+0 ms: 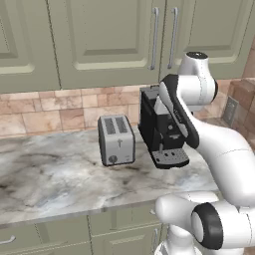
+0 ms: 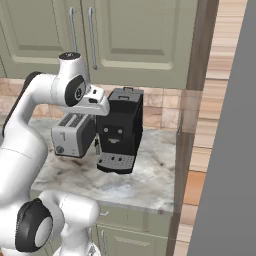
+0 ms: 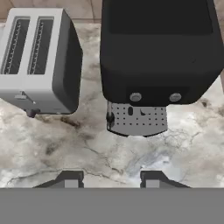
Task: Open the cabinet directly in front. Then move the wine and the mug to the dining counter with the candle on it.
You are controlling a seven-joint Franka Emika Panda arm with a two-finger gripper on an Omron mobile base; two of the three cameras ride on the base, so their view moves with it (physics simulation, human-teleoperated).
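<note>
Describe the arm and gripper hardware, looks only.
Arm: glossy white rounded links, dark grey to black bands at the joints, round cap on the topmost joint. Gripper: white hand block, two small dark grey fingertips with lighter square pads. No cables visible.

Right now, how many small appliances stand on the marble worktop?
2. The silver toaster stands on the left, and the black coffee machine stands close beside it on the right, both under the closed cabinet. The arm may hide more.
</note>
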